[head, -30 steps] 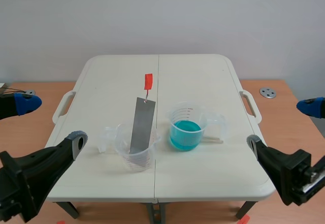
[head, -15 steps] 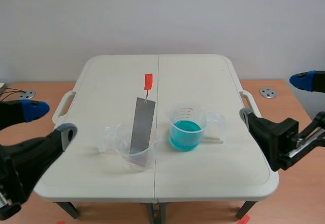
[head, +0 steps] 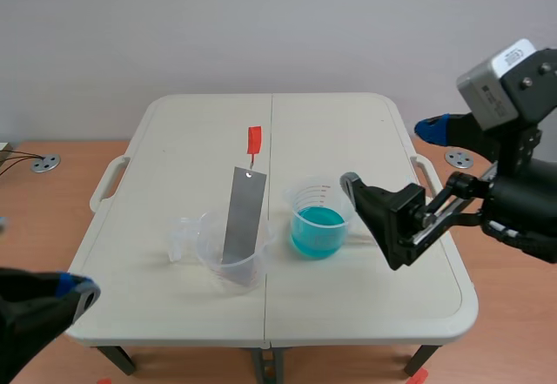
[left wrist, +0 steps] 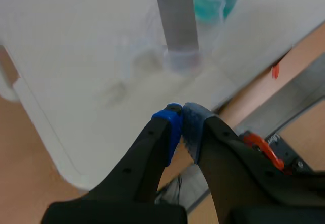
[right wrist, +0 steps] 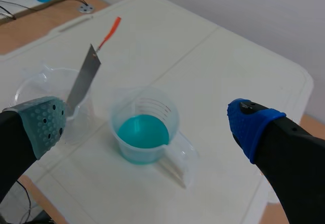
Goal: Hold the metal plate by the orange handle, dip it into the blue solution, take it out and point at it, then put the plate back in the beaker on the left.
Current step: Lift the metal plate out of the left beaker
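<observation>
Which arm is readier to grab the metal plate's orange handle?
Likely right. The right gripper is open, raised over the white table beside the blue solution's beaker; the left gripper is shut and low.

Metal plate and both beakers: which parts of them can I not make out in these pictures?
- Metal plate, lower end: scene view, behind the clear wall of the left beaker; whether it touches the bottom is unclear.
- Orange handle: left wrist view, cut off by the edge.
- Blue solution's beaker, scale marks: scene and right wrist views, too small to read.
- Left beaker: left wrist view, blurred.
</observation>
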